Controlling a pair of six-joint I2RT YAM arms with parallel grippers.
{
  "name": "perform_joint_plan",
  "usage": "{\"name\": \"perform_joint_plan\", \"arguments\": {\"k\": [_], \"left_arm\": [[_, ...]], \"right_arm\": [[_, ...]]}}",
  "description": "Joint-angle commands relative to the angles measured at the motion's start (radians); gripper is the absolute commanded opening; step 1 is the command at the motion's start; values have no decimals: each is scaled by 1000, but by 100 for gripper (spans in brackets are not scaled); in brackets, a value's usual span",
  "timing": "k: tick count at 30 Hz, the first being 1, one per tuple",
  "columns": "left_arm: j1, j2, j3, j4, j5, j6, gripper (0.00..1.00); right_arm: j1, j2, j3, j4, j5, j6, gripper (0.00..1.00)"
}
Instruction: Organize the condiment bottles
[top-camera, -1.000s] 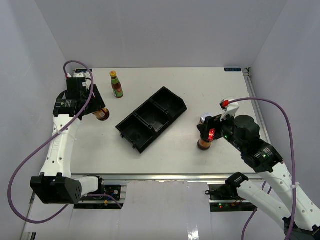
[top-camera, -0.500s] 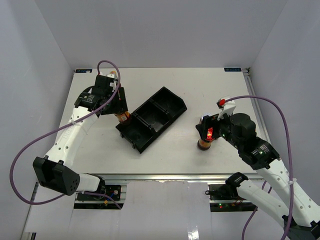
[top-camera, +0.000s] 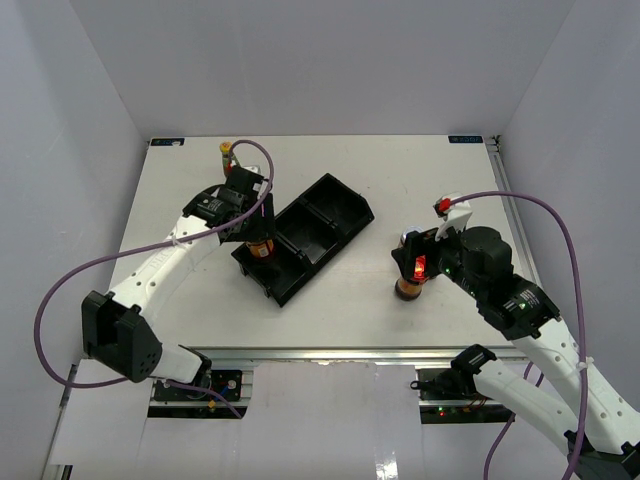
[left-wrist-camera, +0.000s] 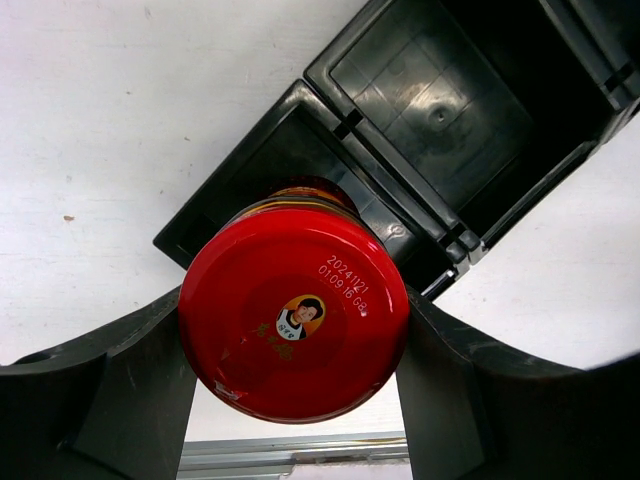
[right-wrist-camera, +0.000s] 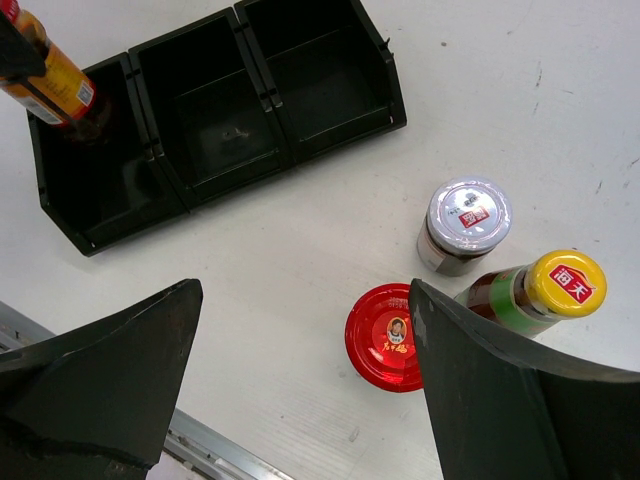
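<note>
My left gripper (left-wrist-camera: 295, 345) is shut on a squat red-lidded brown jar (left-wrist-camera: 295, 310), one finger on each side of its lid. It holds the jar over the near-left end compartment of the black tray (top-camera: 330, 200); I cannot tell whether the jar touches the floor. My right gripper (right-wrist-camera: 305, 300) stands open above the table. Beside and below its right finger (right-wrist-camera: 500, 390) are a second red-lidded jar (right-wrist-camera: 380, 337), a white-lidded jar (right-wrist-camera: 465, 222) and a yellow-capped bottle (right-wrist-camera: 560, 285). Another yellow-capped bottle (top-camera: 226, 149) stands at the far left, mostly hidden behind the left arm.
The tray (right-wrist-camera: 250, 110) lies diagonally mid-table, its middle and far compartments holding nothing. The table's metal front rail (right-wrist-camera: 210, 445) runs along its front edge. White walls close in both sides and the back.
The left arm carried the red-lidded jar from the far left of the table rightward to the tray's near-left compartment. The right arm shifted only slightly.
</note>
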Motion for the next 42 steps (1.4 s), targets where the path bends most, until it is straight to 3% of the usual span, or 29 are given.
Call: {"name": "perform_joint_plan", "arguments": {"k": [1, 12, 15, 17, 21, 26, 31, 33, 42], "left_arm": [[-42, 5, -17, 107, -60, -26, 0], [-56, 32, -148, 264, -118, -24, 0], [-56, 41, -167, 291, -125, -27, 5], [-55, 44, -175, 305, -128, -28, 15], [-56, 47, -178, 304, -141, -34, 50], [-56, 46, -165, 270, -153, -37, 72], [-55, 29, -141, 234, -165, -34, 84], [-56, 21, -129, 223, -169, -33, 98], [-56, 8, -29, 131, -168, -25, 98]], "right_arm": [[3, -19, 1, 50, 20, -15, 90], [1, -32, 3, 40, 22, -15, 90], [3, -35, 2, 40, 24, -13, 90], [3, -33, 1, 39, 26, -16, 90], [2, -32, 0, 41, 18, -19, 90], [1, -17, 6, 31, -11, -30, 90], [3, 42, 33, -36, -13, -21, 90], [1, 97, 45, -85, 6, 9, 91], [1, 226, 77, -185, 152, 140, 96]]}}
